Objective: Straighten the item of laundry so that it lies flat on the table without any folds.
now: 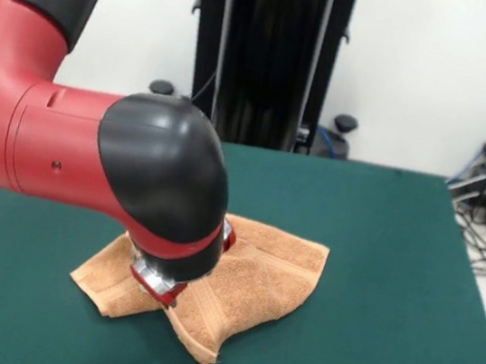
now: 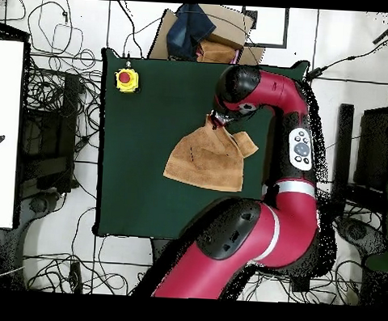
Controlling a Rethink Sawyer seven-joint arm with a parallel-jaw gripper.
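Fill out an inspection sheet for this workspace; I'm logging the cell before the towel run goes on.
Surface: green table, no damage seen.
Job's things: peach towel lies rumpled on the table, one corner folded at the front edge, not flat.
Clutter: yellow box with a red button on a table corner.
Grippers: hand is down on the towel; open or shut cannot be told.
Cables: many loose cables on the floor beside the table.
Surroundings: black pedestal behind the table; cardboard and dark cloth past one table end.
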